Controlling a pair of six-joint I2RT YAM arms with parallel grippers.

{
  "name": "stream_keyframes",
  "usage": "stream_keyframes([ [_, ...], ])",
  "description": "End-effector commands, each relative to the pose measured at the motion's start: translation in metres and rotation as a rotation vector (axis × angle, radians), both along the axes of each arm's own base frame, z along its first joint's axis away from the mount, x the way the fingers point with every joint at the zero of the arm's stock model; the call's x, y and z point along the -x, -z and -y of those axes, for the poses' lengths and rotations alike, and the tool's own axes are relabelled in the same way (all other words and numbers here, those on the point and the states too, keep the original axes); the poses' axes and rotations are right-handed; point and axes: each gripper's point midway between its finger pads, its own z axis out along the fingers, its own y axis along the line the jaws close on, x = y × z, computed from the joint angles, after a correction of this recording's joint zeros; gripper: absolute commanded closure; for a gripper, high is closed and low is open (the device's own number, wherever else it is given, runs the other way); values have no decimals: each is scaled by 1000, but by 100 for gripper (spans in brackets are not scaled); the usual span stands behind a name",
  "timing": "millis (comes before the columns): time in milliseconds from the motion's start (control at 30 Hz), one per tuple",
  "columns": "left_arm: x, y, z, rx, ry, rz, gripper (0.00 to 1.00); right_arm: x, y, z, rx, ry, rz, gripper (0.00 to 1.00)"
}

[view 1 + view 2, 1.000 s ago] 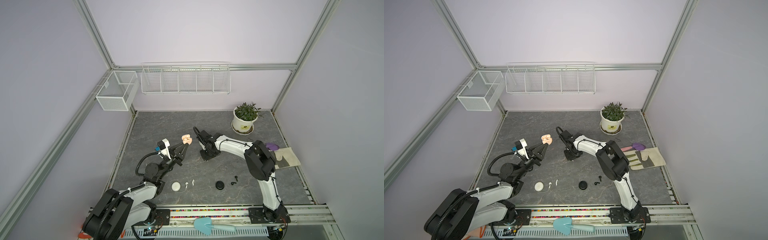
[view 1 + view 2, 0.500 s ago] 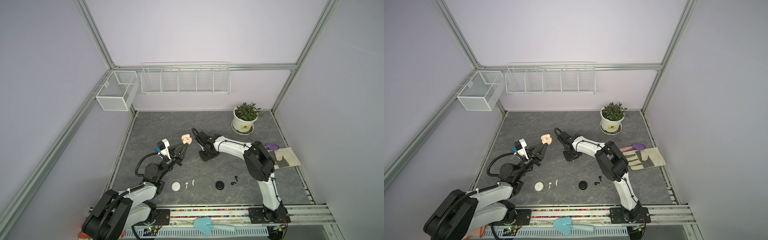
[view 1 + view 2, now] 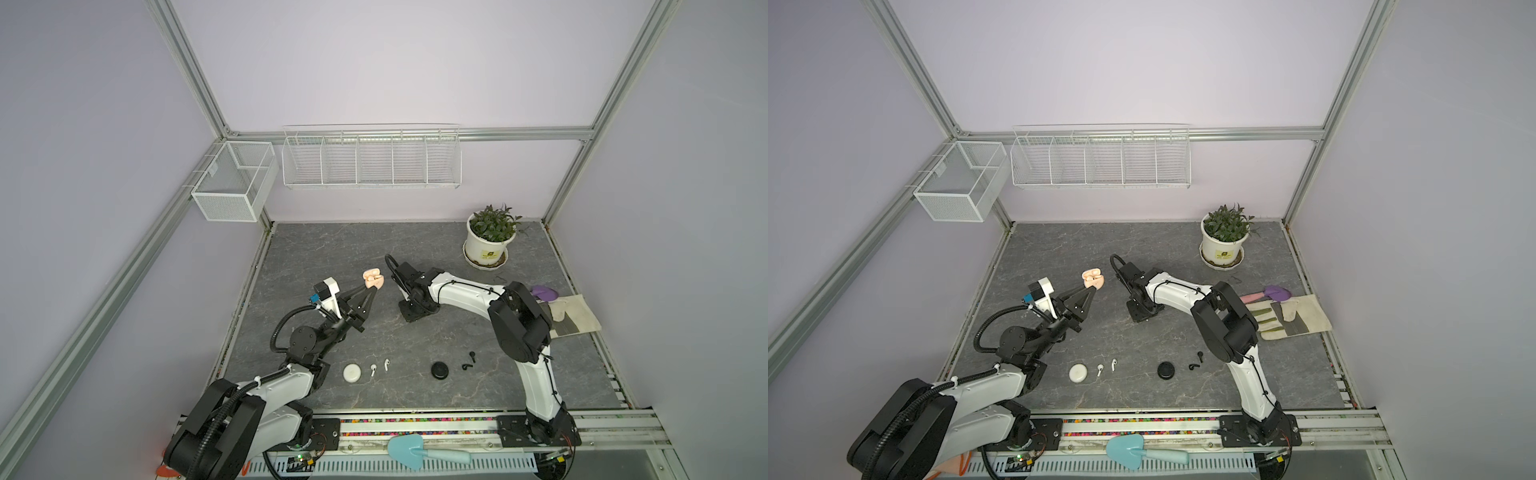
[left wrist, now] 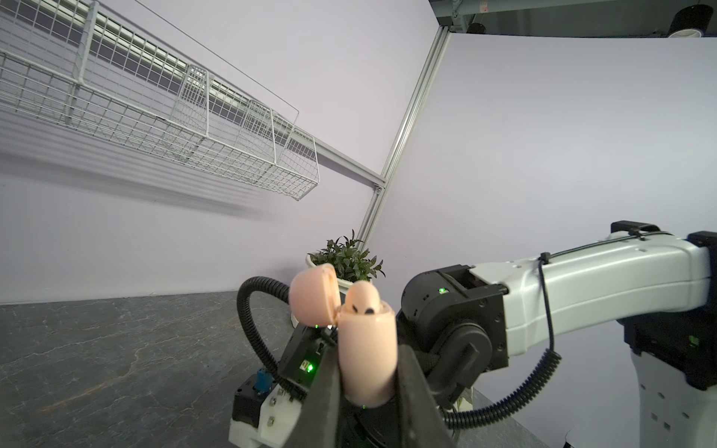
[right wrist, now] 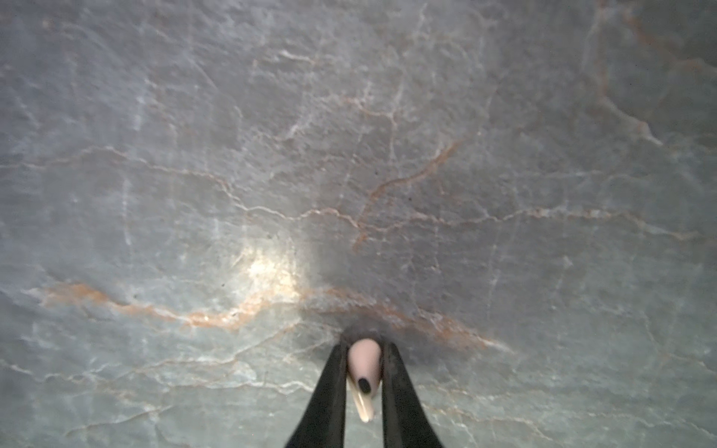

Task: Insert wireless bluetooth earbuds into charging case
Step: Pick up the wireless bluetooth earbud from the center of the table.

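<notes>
The left gripper [image 4: 366, 388] clamped the peach charging case [image 3: 373, 279] aloft, lid hinged open beyond its fingertips, a seated earbud [image 4: 362, 298] inside. Just beside it, the right gripper [image 5: 364, 349] pinched a loose peach earbud [image 5: 362, 366] low over the slate tabletop [image 5: 349, 155], which stretched open ahead of its tips.

Top views high, looking down, sharing whole table [image 3: 324, 249]; left wrist looks across; right wrist, seemingly, close above

The right gripper [image 5: 364, 346] has drawn its jaws in until they pinch the pink earbud [image 5: 362, 366] between them; its wrist has barely shifted.
</notes>
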Motion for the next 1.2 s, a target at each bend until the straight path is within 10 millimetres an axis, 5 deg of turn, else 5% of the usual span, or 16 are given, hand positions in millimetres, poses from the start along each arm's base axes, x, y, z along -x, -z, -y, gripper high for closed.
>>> stream_keyframes([
  [0,3,-12,0,19,11,40,100,-7,-17,0,-71,15,29,82],
  [300,-2,-20,6,30,36,44,100,-14,-32,4,-149,43,64,82],
  [767,-1,-24,7,30,47,54,100,19,-6,40,-17,182,-2,80],
  [1167,0,-23,6,25,41,59,100,15,-2,43,25,162,-8,67],
])
